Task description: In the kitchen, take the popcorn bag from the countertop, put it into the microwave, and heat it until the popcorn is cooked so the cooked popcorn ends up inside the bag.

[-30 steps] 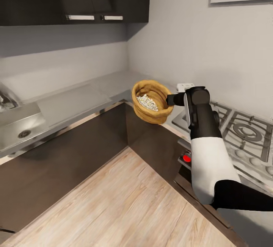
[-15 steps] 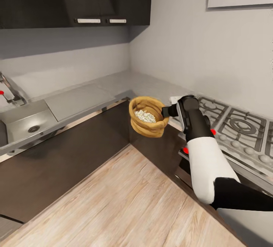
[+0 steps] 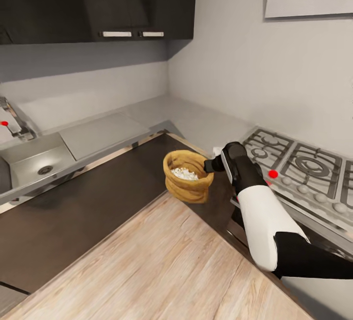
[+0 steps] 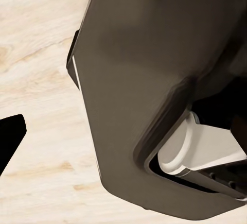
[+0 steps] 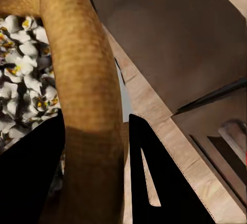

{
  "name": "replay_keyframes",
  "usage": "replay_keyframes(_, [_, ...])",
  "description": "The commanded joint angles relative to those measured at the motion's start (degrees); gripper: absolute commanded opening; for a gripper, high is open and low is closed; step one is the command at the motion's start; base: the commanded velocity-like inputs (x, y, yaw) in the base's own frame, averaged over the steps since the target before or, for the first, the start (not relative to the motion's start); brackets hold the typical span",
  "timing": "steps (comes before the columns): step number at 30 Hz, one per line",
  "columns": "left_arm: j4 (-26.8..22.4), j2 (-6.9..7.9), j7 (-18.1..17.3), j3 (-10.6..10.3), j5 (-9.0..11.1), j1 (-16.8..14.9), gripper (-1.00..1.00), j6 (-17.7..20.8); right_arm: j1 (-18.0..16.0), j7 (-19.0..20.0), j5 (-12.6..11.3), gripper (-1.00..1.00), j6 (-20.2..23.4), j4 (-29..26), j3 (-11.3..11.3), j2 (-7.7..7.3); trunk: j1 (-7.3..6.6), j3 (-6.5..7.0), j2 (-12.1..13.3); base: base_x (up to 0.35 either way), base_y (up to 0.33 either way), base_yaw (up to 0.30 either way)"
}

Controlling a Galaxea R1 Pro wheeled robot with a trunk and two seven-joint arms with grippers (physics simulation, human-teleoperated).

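Observation:
My right gripper [image 3: 210,165] is shut on the thick rolled rim of the tan popcorn bag [image 3: 188,185]. It holds the bag upright in the air, in front of the dark cabinet fronts and below the corner of the grey countertop [image 3: 191,120]. White popcorn [image 3: 185,173] lies heaped inside. In the right wrist view the bag's rim [image 5: 85,90] runs between the black fingers [image 5: 159,183], with popcorn [image 5: 20,80] beside it. One black fingertip [image 4: 10,136] of the left gripper shows far to the side over the wooden floor. The microwave is out of view.
A gas hob [image 3: 299,163] with grey grates lies just right of my right arm. A steel sink [image 3: 34,160] with a tap sits at the far left. Dark upper cabinets [image 3: 98,1] hang above. Wooden floor [image 3: 147,261] spreads in front of the cabinets.
The right arm has brought the bag down from countertop height to in front of the cabinet fronts, and the bag now sits more upright. The head view has shifted as well.

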Motion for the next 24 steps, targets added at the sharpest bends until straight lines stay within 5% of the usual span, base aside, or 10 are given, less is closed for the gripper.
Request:
replay_keyframes(1, [0.0, -0.05, 0.0, 0.1, 0.1, 0.0, 1.00, -0.1, 0.1, 0.5, 0.6, -1.00, 0.2, 0.0, -0.3, 0.07, 0.01, 0.04, 0.0, 0.000, 0.000, 0.000])
replay_keyframes(7, [0.0, -0.07, 0.1, 0.1, 0.1, 0.0, 1.00, -0.1, 1.2, 0.3, 0.7, -1.00, 0.2, 1.8, -5.0, 0.07, 0.01, 0.60, 0.0, 0.000, 0.000, 0.000])
replay_keyframes(24, [0.0, -0.02, 0.1, 0.1, 0.1, 0.0, 1.00, -0.1, 2.1, -0.1, 1.4, -1.00, 0.2, 2.1, -5.6, 0.07, 0.01, 2.20, 0.0, 0.000, 0.000, 0.000])
